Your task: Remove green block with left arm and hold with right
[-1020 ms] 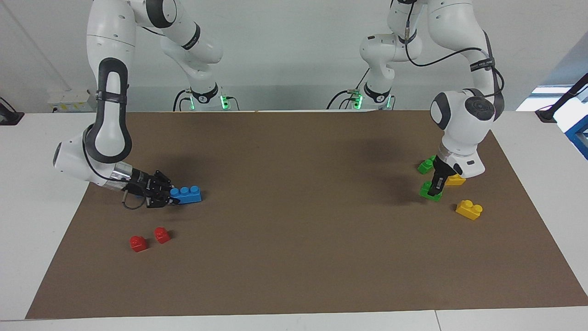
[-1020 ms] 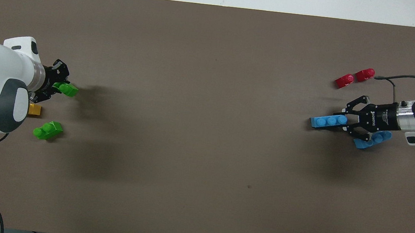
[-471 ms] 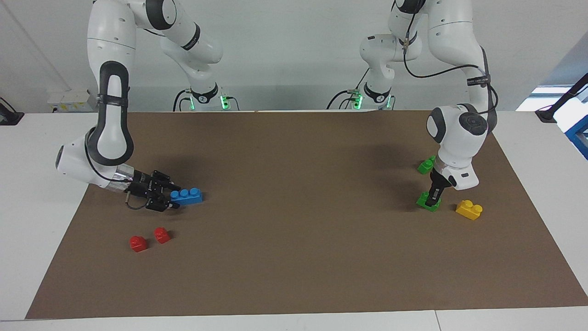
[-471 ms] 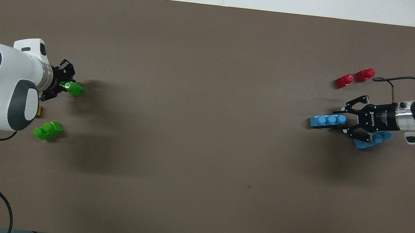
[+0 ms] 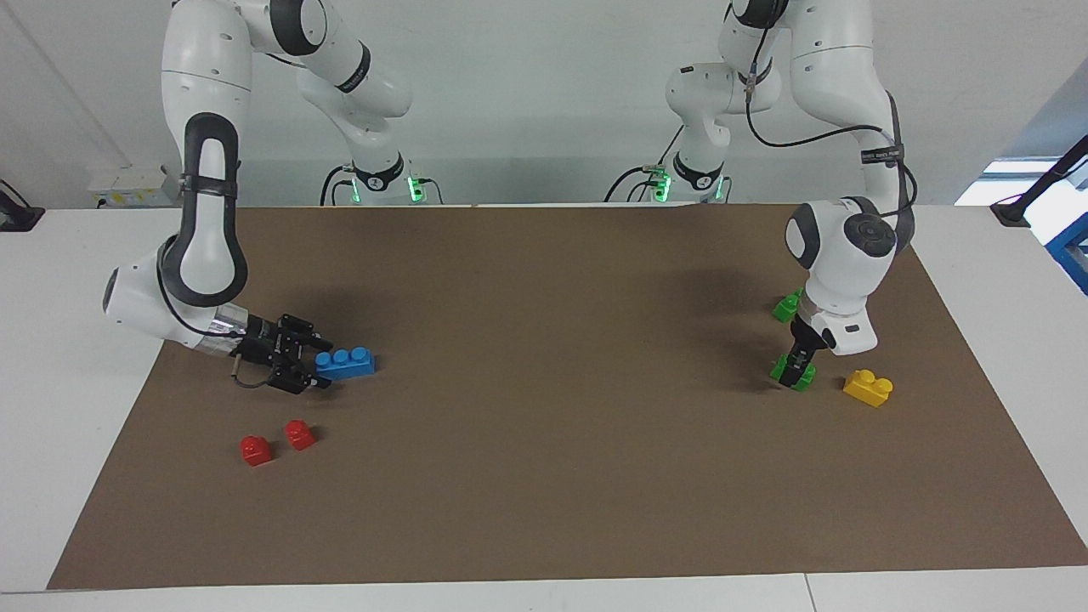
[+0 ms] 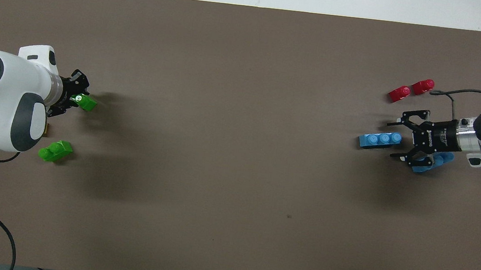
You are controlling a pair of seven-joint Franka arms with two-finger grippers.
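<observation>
**A:** Green plastic is seen directly beneath the left tool [image 5: 797, 367]. The green block [image 5: 779, 371] lies there on the brown mat [image 5: 544, 476], with a yellow brick [image 5: 867, 388] just beside the tool. A second green brick [image 6: 55, 151] is set near it, closer to the robots. Is the block gripped?

**B:** That cannot be told. The tool is down on the block, but its hold is not shown. The right tool [image 6: 393, 139] is spread wide and holds nothing. The end of a blue brick [image 6: 378, 140] is placed just in front of it, and another blue brick [image 6: 439, 161] is partly covered by it.

**A:** How is the step done well?

**B:** If the block is let go, it is best done with the jaws clear of its flat sides. If the tool is lifted, it is lifted straight up, so that the yellow brick is not nudged. The right tool's hold is judged already released.
</observation>
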